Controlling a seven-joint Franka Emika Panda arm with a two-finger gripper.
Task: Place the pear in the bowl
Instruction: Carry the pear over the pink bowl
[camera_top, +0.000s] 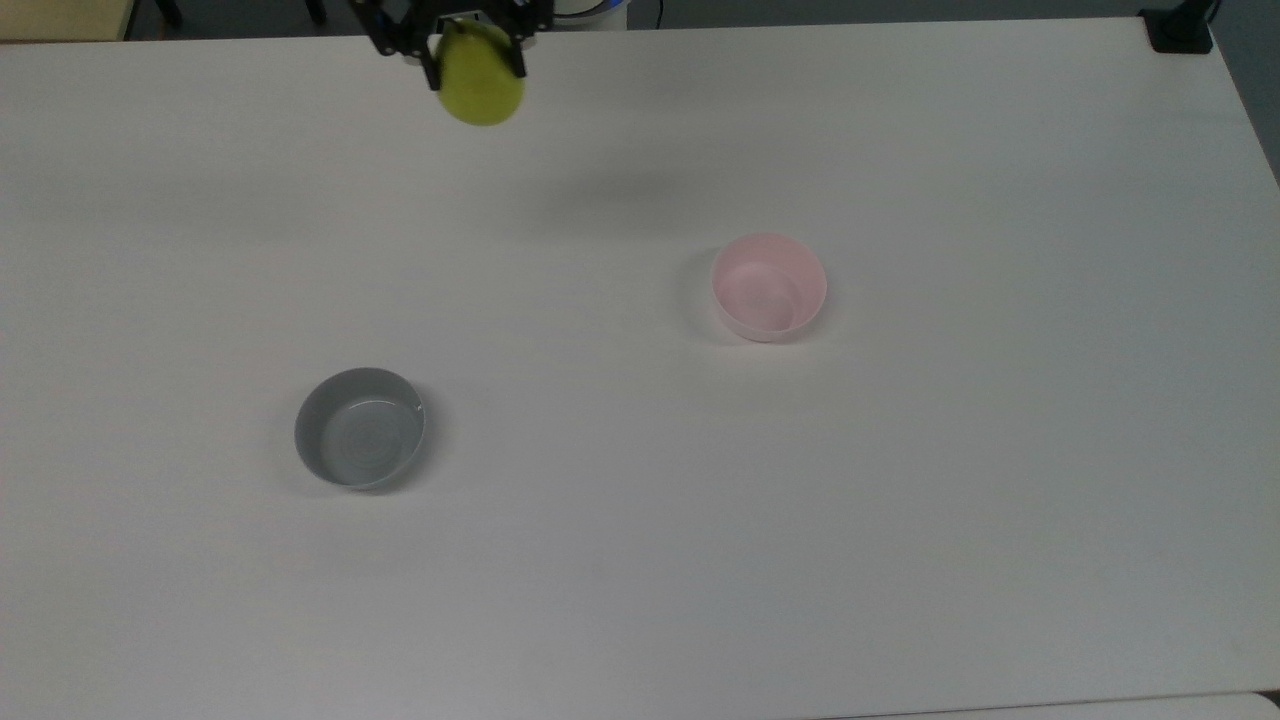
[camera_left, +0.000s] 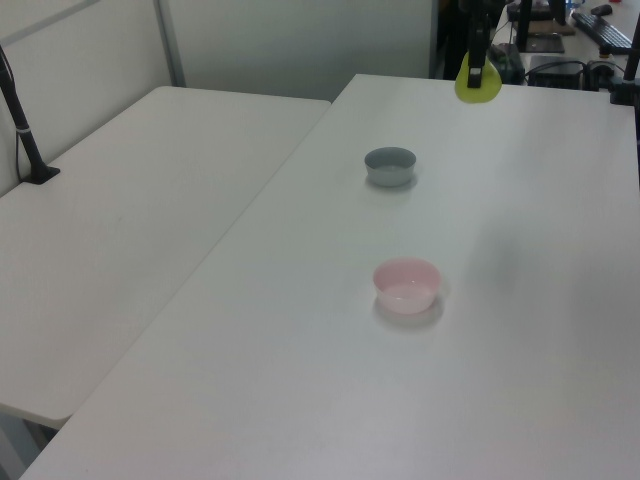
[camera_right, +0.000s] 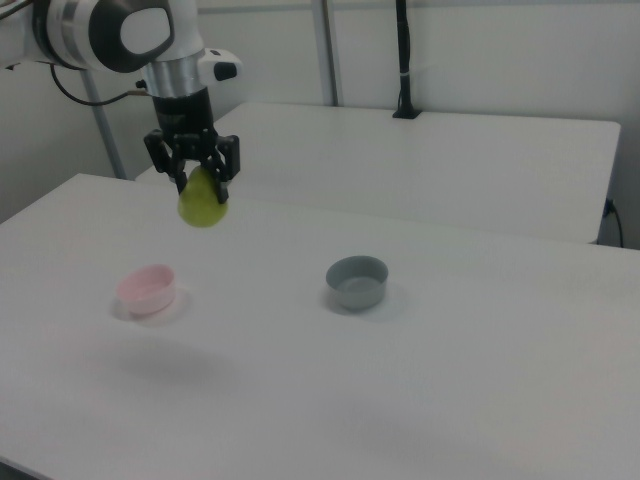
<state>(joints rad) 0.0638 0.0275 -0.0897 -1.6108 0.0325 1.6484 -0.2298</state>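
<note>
Careful, your gripper (camera_right: 195, 172) fingers are clamped on the pear (camera_top: 481, 84), high over the tabletop (camera_top: 900, 500) and well apart from the pink bowl (camera_top: 768, 287); any slip drops it short.

Pear (camera_top: 481, 85) held in gripper (camera_top: 470, 45), up off the table (camera_top: 900, 500), near the far edge in the top view. Bowl (camera_top: 768, 287) on the table, right of centre in the top view, well apart from the pear. Second bowl (camera_top: 359, 428) lower left in the top view, well apart from the first. Both bowls empty. In the right view the pear hangs above and between them, nearer the bowl (camera_right: 147, 289).
</note>
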